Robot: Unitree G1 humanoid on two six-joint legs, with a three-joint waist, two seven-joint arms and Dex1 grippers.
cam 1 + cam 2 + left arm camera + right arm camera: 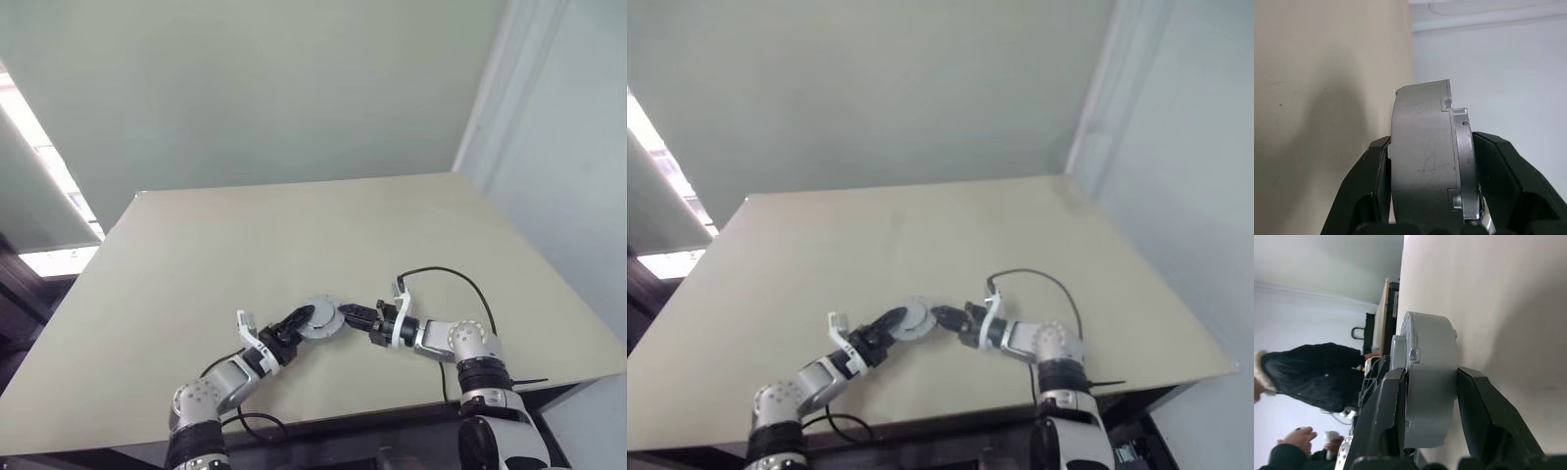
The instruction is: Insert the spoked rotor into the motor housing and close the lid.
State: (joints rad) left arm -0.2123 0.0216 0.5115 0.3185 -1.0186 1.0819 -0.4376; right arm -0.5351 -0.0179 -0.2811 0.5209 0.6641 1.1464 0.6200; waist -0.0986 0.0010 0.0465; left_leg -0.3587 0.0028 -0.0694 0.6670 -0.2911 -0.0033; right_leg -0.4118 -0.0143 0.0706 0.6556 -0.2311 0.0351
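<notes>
Both sets of fingers clamp the closed motor housing (pixel 319 320), its lid (pixel 1464 166) edge-on, insides hidden.

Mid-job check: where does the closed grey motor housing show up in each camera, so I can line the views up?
Left eye view: motor housing low centre, between both pincers.
Right eye view: housing low, left of centre.
Left wrist view: edge-on between the left pincer's fingers.
Right wrist view: edge-on between the right pincer's fingers.
Shared landmark: the beige table.
</notes>
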